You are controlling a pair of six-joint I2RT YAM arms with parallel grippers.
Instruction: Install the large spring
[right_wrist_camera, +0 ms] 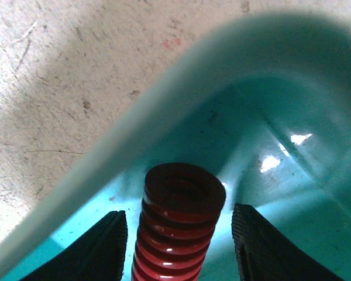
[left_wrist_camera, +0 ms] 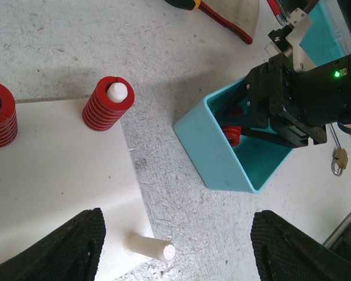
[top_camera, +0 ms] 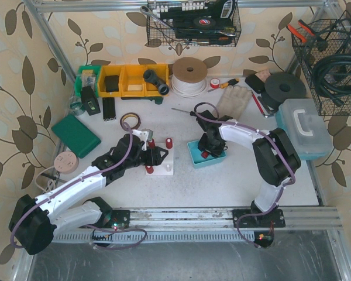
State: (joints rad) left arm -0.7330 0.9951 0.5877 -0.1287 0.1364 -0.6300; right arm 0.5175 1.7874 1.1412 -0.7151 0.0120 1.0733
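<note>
A large red spring (right_wrist_camera: 181,216) lies in the teal bin (right_wrist_camera: 164,111), also visible in the left wrist view as the red spring (left_wrist_camera: 232,134) in the bin (left_wrist_camera: 213,152). My right gripper (right_wrist_camera: 179,225) reaches down into the bin, open, with one finger on each side of the spring and small gaps showing. The white plate (left_wrist_camera: 52,170) carries red springs on posts (left_wrist_camera: 108,103) and one bare white post (left_wrist_camera: 152,247). My left gripper (left_wrist_camera: 178,240) hovers open above the plate's corner near the bare post, holding nothing.
Yellow bins (top_camera: 131,79) and a roll of cord (top_camera: 189,75) line the back wall. A green case (top_camera: 76,136) lies at the left, a clear lidded box (top_camera: 304,126) at the right. A red-handled tool (left_wrist_camera: 222,17) lies beyond the bin.
</note>
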